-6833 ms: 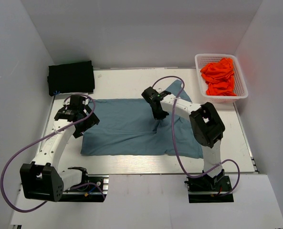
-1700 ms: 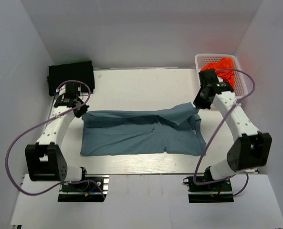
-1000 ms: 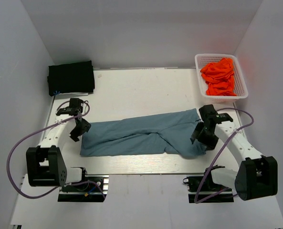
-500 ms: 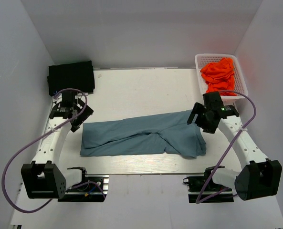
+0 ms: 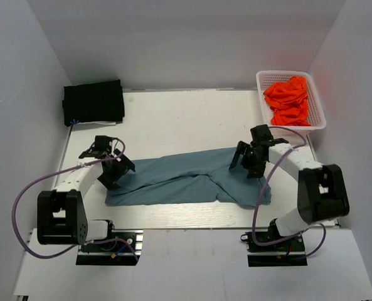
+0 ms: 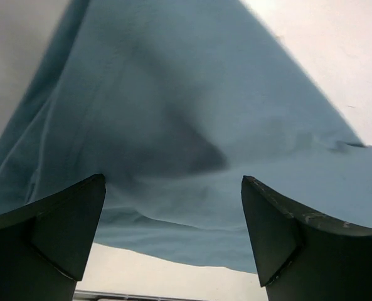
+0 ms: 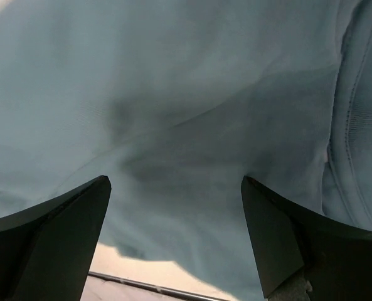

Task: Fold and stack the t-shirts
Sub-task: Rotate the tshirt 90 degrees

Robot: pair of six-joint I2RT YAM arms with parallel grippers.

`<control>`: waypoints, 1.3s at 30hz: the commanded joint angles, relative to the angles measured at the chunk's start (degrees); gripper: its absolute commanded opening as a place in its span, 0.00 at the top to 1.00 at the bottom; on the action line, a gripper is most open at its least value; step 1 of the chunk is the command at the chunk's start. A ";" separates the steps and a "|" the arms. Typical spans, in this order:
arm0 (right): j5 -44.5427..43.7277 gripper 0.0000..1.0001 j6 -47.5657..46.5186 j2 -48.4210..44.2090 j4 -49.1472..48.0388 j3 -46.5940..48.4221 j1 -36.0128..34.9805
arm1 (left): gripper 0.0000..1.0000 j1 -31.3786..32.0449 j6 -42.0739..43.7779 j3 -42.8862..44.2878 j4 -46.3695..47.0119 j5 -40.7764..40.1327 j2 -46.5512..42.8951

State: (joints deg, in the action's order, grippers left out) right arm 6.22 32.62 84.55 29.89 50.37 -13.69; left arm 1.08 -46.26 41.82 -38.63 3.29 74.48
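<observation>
A slate-blue t-shirt (image 5: 186,179) lies folded into a long band across the near middle of the table. My left gripper (image 5: 115,168) hovers open over its left end, nothing between the fingers; the left wrist view shows blue cloth (image 6: 173,125) beneath the spread fingers (image 6: 66,226). Over the shirt's right end my right gripper (image 5: 251,160) is open too, with the cloth (image 7: 173,113) filling the right wrist view. A folded black t-shirt (image 5: 93,101) rests at the back left. Crumpled orange-red t-shirts (image 5: 288,100) fill the basket.
The white lattice basket (image 5: 268,78) stands at the back right corner. White walls close in the table on three sides. The table's near edge (image 5: 192,223) runs just below the blue shirt, with both arm bases in front of it.
Both grippers let go of the shirt after folding its far half toward me, then swung back and came down open over the two ends of the folded band.
</observation>
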 commanded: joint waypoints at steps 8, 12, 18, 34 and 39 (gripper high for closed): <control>-5.95 0.10 1.31 17.21 -2.64 7.53 -0.28 | 0.01 0.06 -3.40 -1.39 -7.69 -4.26 8.67; -8.24 0.10 -0.45 25.65 -0.37 19.37 -0.54 | 0.01 1.99 -3.40 -2.01 -8.21 -2.50 11.22; -7.20 0.10 -0.63 39.52 2.54 38.72 -2.12 | 0.01 7.87 -5.59 -1.31 -15.41 -1.45 14.37; 1.15 0.10 5.87 64.07 -2.90 77.16 -9.77 | 0.01 36.52 -2.44 6.42 -23.24 22.36 24.65; 1.34 0.10 4.48 61.18 -4.14 74.35 -10.74 | 0.01 42.59 -0.59 23.01 -28.07 18.77 26.94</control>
State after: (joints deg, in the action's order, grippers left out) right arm 7.55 37.65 144.66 26.24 126.72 -24.75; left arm 41.60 -49.80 57.39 -62.52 21.87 102.35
